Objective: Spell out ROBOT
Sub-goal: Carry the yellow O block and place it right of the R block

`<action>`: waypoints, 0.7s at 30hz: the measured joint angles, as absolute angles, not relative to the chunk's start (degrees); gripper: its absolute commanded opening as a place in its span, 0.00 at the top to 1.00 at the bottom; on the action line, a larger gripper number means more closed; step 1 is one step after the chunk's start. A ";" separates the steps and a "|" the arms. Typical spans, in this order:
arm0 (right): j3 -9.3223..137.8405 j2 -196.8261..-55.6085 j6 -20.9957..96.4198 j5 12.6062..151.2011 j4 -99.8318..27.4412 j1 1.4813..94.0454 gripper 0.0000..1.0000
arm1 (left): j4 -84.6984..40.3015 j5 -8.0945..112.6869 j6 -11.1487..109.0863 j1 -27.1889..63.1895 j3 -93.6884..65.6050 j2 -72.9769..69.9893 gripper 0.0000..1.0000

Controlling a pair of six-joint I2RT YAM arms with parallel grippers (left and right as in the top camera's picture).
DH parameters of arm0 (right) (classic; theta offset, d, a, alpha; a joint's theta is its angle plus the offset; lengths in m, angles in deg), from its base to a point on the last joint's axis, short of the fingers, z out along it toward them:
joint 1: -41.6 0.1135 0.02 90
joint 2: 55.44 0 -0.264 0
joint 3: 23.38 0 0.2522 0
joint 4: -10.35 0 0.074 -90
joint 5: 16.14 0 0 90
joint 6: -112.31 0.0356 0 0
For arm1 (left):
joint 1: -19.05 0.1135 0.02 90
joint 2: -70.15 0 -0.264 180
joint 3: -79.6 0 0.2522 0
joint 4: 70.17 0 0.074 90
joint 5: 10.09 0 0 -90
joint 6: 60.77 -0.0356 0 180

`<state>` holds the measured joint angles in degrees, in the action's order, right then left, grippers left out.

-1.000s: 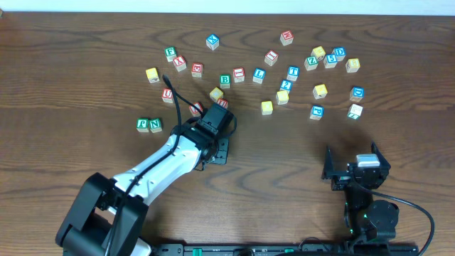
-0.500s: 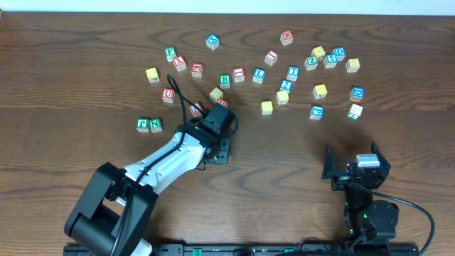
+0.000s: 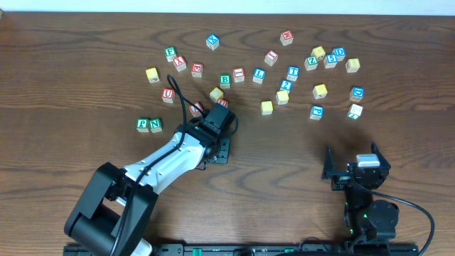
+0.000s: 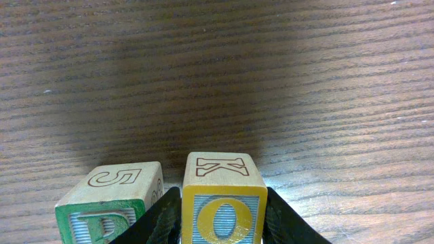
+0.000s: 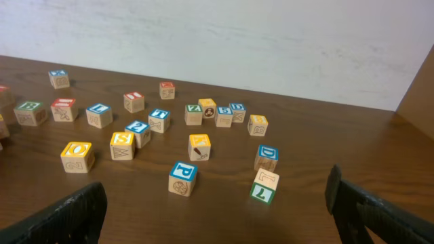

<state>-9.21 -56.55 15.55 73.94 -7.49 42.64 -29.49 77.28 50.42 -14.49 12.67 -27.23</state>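
Blocks (image 3: 257, 74) for ROBOT mostly lie scattered across the far half of the tabletop (image 3: 398, 78), so we judge the word barely begun.

In the left wrist view the left gripper (image 4: 222, 227) has its fingers loosely open on both sides of a yellow O block (image 4: 224, 203), which has its K face up. We read that as the gripper letting go of this block. We take it to rest on the tabletop.

Just beside it, to its left in that view, stands a green block (image 4: 112, 203) with a 5 on top. The letter on its front is cut off and could be an R or a P. If it is an R, we have the first letter down and the first O going in next to it. From overhead both blocks are hidden under the left arm, on the near side of the scatter.

The right gripper (image 3: 354, 165) sits spread wide and empty on its own side, well apart from any block.

Left to do, as we judge it, are the B, a second O and the T. A green B (image 3: 225, 80) lies in the scatter. The right wrist view shows another O (image 5: 76, 154) and a green T (image 5: 263, 193), both untouched.
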 measured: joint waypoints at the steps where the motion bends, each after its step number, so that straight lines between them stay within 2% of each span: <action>1: -9.21 -56.55 15.55 73.94 -7.49 42.64 0.01 | -29.53 77.28 50.42 -14.49 12.67 -27.23 0.64; 13: -9.21 -56.55 15.55 73.94 -7.49 42.64 0.01 | -29.38 77.28 49.99 -14.49 10.88 -27.14 0.64; 21: -9.21 -56.55 15.55 73.94 -7.49 42.64 0.01 | -24.96 79.05 48.26 -14.49 7.51 -23.38 0.63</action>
